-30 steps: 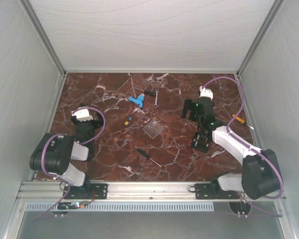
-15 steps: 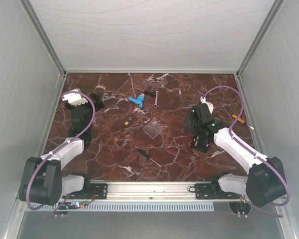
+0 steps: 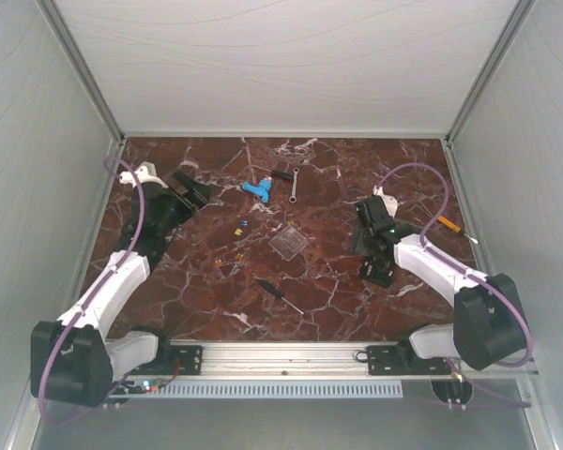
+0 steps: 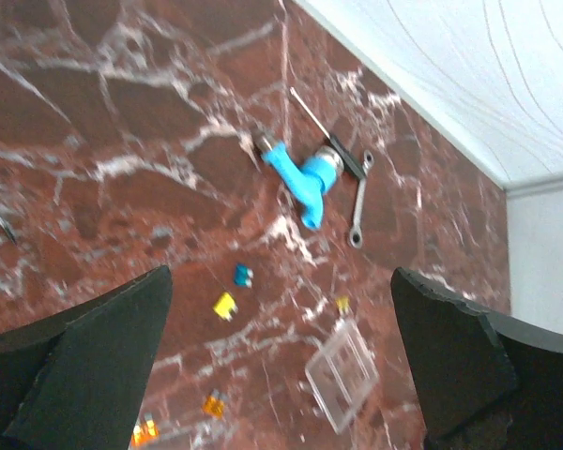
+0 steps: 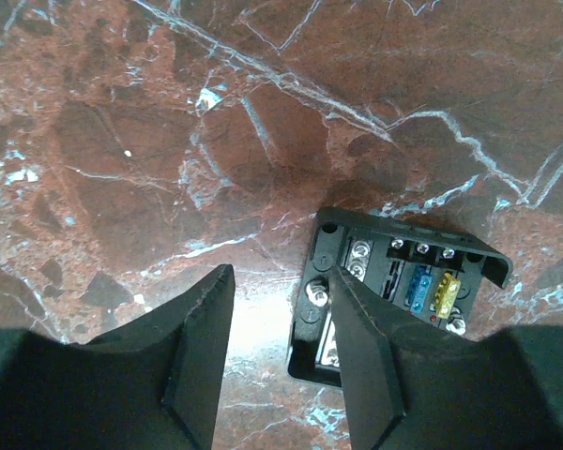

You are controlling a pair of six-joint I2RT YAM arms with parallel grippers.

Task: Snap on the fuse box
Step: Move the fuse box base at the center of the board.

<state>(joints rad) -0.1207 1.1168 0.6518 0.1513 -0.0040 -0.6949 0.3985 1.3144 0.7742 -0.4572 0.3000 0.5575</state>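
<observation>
Two grippers inspected. Top view: fuse box (image 3: 377, 270) lies on the table (image 3: 338, 187), just beside the right gripper (image 3: 372, 247); the clear lid (image 3: 288, 242) is well apart, mid-table. Left wrist view: left gripper (image 4: 280, 281) is spread wide, holding nothing. Right wrist view: jaws stand partly apart with bare table and the fuse box's edge between them. The box sits partly in the gap, partly behind one finger (image 5: 366, 366), ungripped.
</observation>
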